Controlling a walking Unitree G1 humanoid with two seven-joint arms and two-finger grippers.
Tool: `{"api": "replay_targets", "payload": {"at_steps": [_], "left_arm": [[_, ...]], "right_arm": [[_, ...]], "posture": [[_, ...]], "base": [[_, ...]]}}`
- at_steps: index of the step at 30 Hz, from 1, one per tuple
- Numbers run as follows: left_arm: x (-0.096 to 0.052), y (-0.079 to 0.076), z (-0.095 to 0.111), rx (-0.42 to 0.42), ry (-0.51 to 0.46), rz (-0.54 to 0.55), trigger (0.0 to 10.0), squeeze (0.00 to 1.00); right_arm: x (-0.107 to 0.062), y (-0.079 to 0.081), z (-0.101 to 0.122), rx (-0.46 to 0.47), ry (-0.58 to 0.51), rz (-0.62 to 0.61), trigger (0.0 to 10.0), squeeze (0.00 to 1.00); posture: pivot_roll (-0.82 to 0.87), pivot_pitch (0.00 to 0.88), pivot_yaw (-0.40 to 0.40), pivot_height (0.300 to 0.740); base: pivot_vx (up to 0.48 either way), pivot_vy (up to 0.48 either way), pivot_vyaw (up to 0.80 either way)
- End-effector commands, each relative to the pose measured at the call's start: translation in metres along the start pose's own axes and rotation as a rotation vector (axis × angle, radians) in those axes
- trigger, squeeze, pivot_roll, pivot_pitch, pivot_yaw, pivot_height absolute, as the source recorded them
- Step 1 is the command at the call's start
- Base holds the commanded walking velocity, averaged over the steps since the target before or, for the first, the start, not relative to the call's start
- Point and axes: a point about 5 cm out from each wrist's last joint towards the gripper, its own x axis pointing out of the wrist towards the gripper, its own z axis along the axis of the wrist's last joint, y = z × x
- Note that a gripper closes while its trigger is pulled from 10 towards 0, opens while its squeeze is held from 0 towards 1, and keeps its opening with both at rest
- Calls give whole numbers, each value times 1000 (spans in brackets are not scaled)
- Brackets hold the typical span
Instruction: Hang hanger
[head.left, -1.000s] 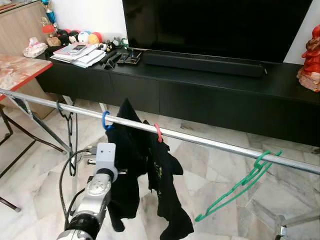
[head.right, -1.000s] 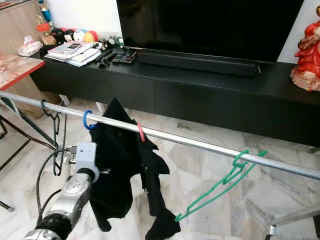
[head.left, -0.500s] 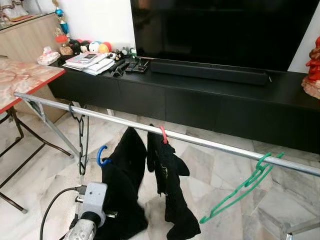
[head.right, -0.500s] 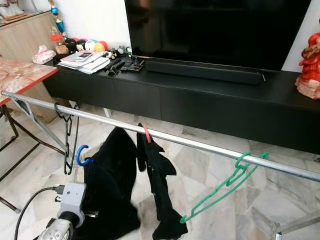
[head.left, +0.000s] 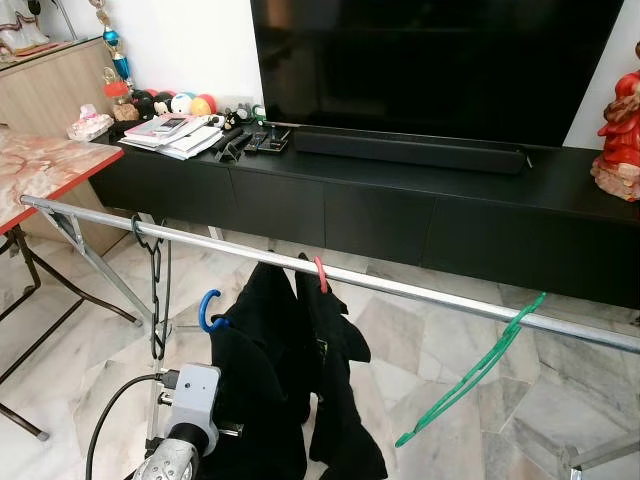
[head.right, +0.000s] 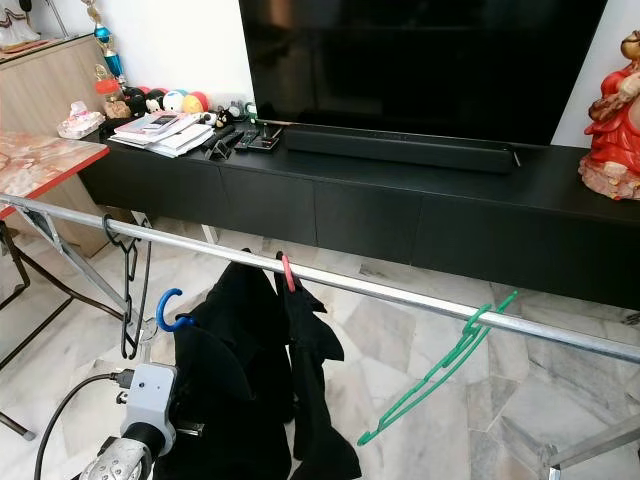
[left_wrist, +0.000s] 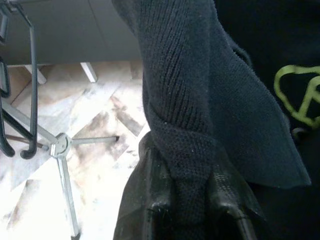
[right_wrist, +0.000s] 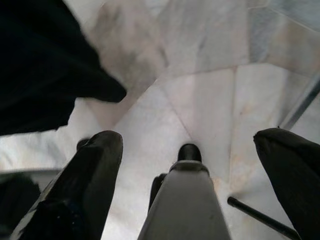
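A silver rail crosses the view in front of me. The blue hanger's hook sits below the rail, apart from it, carrying a black garment. My left gripper is shut on a fold of that knit garment; in the eye views the cloth hides its fingers beyond the wrist. A red hanger hangs on the rail with another black garment. A green hanger hangs empty on the right and a black hanger on the left. My right gripper is open over the floor.
Behind the rail stands a long black TV cabinet with a TV, papers and small items. A red-edged table is at the left and a red figurine at the far right. The rack's legs stand on the marble floor.
A second ago the blue hook was over the rail; it has come off and dropped below it with the garment as my left arm moved. The camera view has shifted.
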Motion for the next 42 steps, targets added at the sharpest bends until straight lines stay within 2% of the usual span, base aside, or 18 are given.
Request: {"api": "replay_targets", "payload": {"at_steps": [1,14,25,42], "left_arm": [[2,4,11,-2,-40,14,10000,0],[2,1,12,-14,-28,23,10000,0],[5,2,12,-38,-1,63,10000,0],[5,4,12,-45,15,75,10000,0]], "right_arm": [[2,-3,13,27,-35,-14,10000,0],[1,-9,4,-2,0,4,10000,0],[0,-12,0,-7,20,6,10000,0],[0,-11,0,-15,26,17,10000,0]], "posture": [[48,12,60,740],[53,26,54,740],[53,35,52,740],[62,46,50,740]], "base": [[-259,0,0],[-271,0,0],[0,0,0],[0,459,0]]}}
